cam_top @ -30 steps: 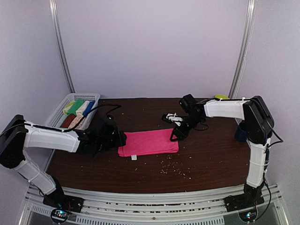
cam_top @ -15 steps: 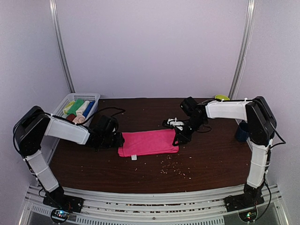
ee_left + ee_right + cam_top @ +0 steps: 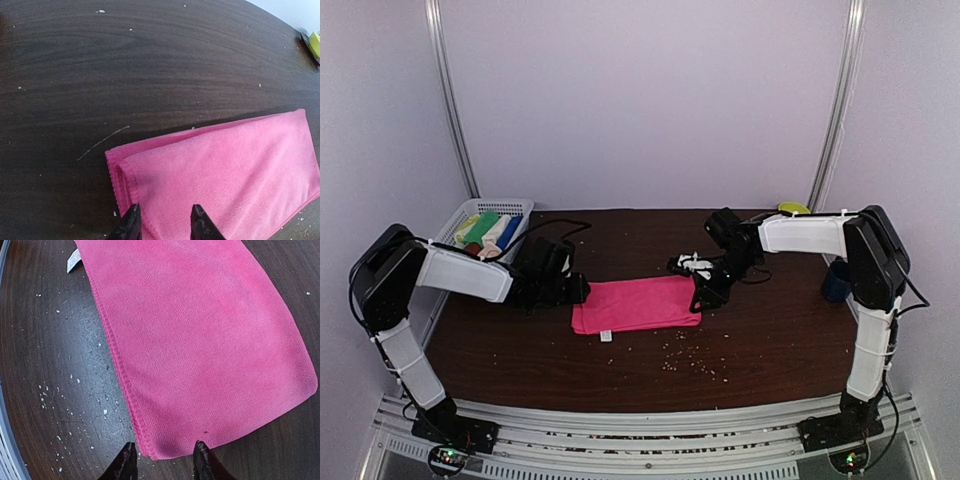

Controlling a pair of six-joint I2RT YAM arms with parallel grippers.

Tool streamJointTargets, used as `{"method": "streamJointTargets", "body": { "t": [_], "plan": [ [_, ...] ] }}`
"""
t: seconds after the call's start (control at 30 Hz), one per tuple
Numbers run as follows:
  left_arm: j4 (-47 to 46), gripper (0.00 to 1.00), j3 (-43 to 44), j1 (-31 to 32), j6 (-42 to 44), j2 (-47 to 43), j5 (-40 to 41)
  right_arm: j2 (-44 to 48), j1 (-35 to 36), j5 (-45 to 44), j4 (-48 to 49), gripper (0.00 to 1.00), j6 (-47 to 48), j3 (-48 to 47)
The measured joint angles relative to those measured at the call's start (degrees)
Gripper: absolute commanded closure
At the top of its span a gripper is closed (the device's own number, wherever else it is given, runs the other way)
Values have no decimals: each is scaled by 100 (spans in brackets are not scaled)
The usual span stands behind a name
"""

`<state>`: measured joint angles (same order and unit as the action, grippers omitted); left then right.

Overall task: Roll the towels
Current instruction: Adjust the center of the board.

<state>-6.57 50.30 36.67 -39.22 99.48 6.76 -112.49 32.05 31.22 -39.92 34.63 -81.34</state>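
Left wrist view: left hand (image 3: 165,209) half-open astride the pink towel (image 3: 230,165) end; right wrist view: right hand (image 3: 164,446) likewise straddles its corner.

Dark wooden table (image 3: 770,350) (crumb-speckled) against pale lilac walls (image 3: 650,100), two metal uprights (image 3: 451,100).

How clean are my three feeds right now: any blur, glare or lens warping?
Top view: soft, purplish, evenly lit, no glare. Left wrist view: pink towel sharp, pale sheen on the table, wood grain bowed by the lens. Right wrist view: towel weave and crumbs crisp, left edge curved.
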Motion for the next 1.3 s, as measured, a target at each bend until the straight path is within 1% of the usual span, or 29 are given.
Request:
{"method": "streamJointTargets", "body": {
  "t": [0.33,0.47,0.53,0.8,1.07,1.17,1.3],
  "plan": [
    [-26,69,0,-111,39,328,-2,-68,105,-35,-79,61,96,0],
    [-79,75,0,-111,44,328,-4,-109,149,-81,-85,61,118,0],
    [-109,80,0,-118,52,332,-9,-125,170,-107,-90,61,120,0],
    [-157,93,2,-173,81,463,-37,-164,184,-153,-120,61,127,0],
    [-160,96,9,-212,114,479,-37,-192,184,-254,-289,61,306,0],
    [-146,100,59,-243,149,479,-35,-195,184,-313,-363,61,411,0],
    [-140,100,208,-273,201,479,-33,-197,184,-372,-411,61,483,0]
  ]
}}
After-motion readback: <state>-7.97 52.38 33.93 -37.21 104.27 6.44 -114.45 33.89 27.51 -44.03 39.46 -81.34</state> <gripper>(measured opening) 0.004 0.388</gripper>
